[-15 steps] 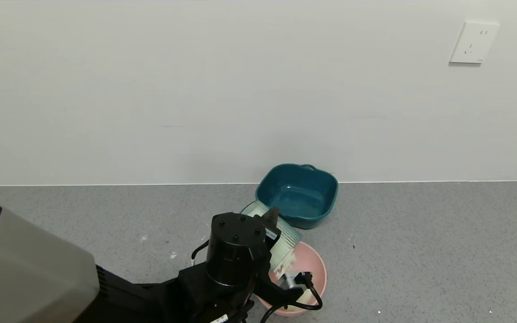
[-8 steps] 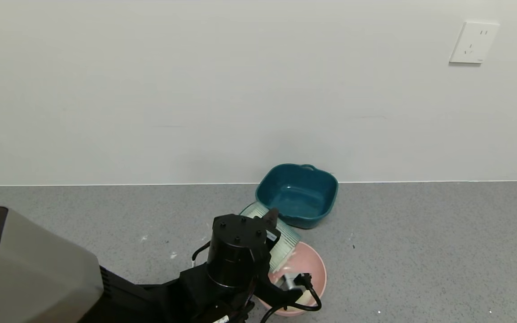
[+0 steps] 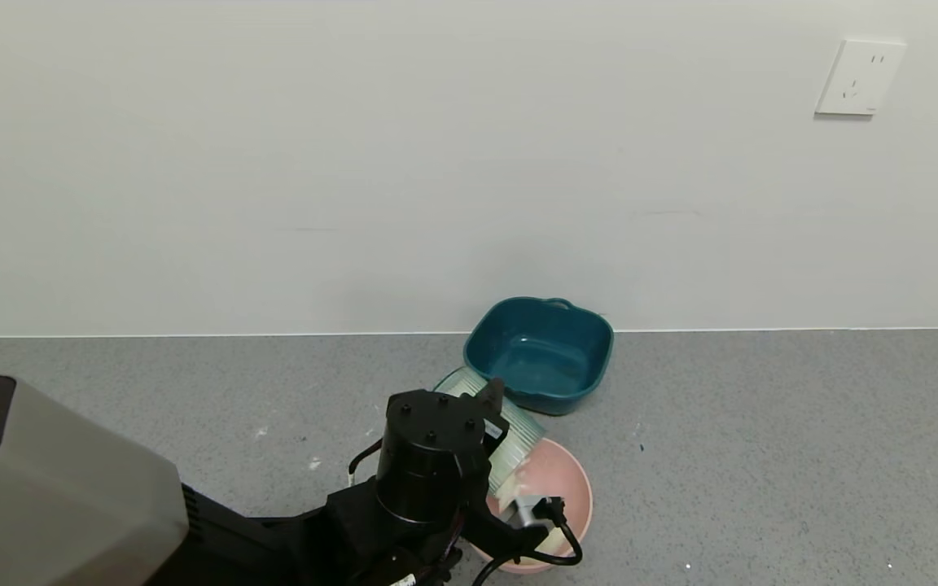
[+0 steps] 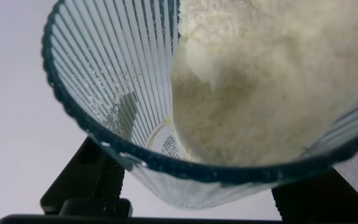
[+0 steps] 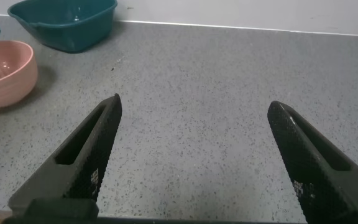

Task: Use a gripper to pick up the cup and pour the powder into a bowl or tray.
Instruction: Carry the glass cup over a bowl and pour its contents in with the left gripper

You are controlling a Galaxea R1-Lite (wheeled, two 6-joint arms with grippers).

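My left gripper is shut on the ribbed pale blue-green cup and holds it tilted, mouth down, over the far-left rim of the pink bowl. In the left wrist view the cup fills the frame between the dark fingers, and cream powder lies heaped along its lower side up to the rim. A pale patch shows in the bowl under the arm's cable. My right gripper is open and empty over bare counter, well to the right of the bowl.
A dark teal tub stands empty against the wall just behind the cup; it also shows in the right wrist view. White specks dot the grey counter left of the arm. A wall socket is at upper right.
The left gripper and the tilted cup have shifted only slightly over the bowl. The powder at the cup's mouth has moved a little. The right arm has not moved.
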